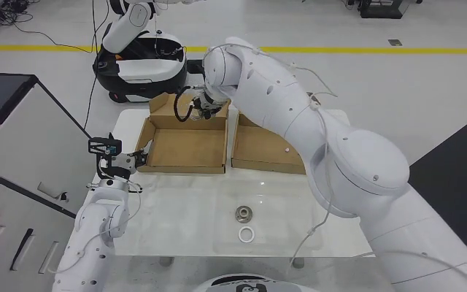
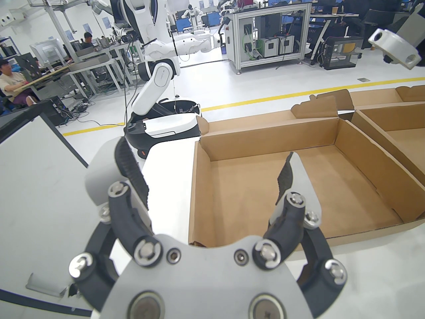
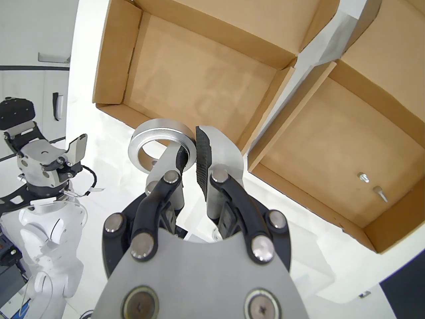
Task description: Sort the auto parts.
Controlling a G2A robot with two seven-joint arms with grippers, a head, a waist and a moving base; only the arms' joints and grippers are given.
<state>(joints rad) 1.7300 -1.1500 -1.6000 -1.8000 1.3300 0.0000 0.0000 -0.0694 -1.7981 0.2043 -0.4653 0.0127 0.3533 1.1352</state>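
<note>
My right gripper [image 3: 191,141] is shut on the rim of a silver metal ring [image 3: 159,141], held in the air above the left cardboard box [image 3: 199,77]. From above, this gripper [image 1: 204,104] hangs over that box's far side. The ring [image 2: 393,48] also hangs high beyond the box in the left wrist view. My left gripper [image 2: 209,170] is open with nothing between its fingers, just off the left box's near left corner [image 1: 140,158]. A grey metal hub [image 1: 244,214] and a white ring [image 1: 247,234] lie on the table's near middle.
A second cardboard box [image 1: 266,150] stands right beside the first and holds two small bolts [image 3: 363,177]. Both boxes have raised flaps at the back. The white table [image 1: 182,212] is otherwise bare between the boxes and its near edge.
</note>
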